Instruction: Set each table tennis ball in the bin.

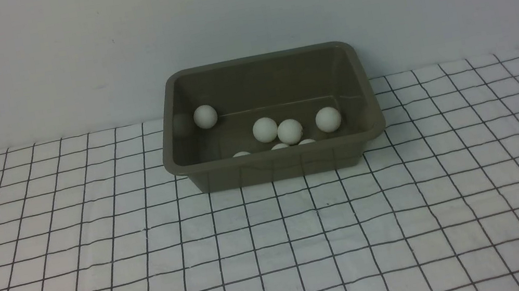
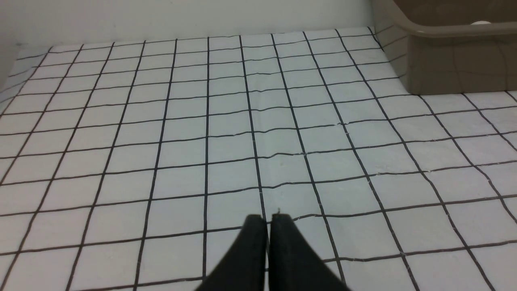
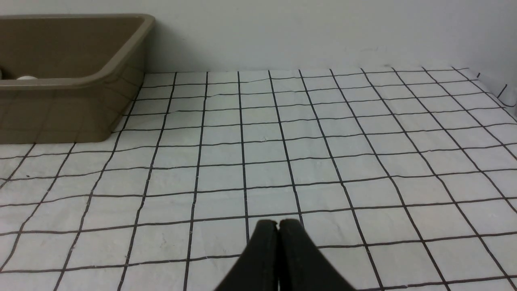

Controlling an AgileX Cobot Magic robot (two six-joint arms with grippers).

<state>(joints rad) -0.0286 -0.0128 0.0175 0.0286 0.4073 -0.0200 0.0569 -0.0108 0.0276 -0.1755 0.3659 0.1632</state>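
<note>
You are looking at an olive-grey bin (image 1: 277,163) standing on a white cloth with a black grid (image 1: 276,248), at the far edge of the cloth against a pale wall (image 1: 64,51). Seven table tennis balls show inside the bin. One ball (image 1: 205,116) rests against the bin's left inner wall. Three more (image 1: 265,130) (image 1: 290,131) (image 1: 328,119) sit in a loose row on the bin floor, the middle two touching. Three others (image 1: 241,154) (image 1: 279,146) (image 1: 307,141) peek just above the bin's near rim. You cannot see an eighth ball.

Your left gripper (image 2: 268,220) hangs above bare cloth well short of the bin, fingers pressed together and gripping nothing. Your right gripper (image 3: 278,225) does the same on the bin's other side, also clenched and empty.
</note>
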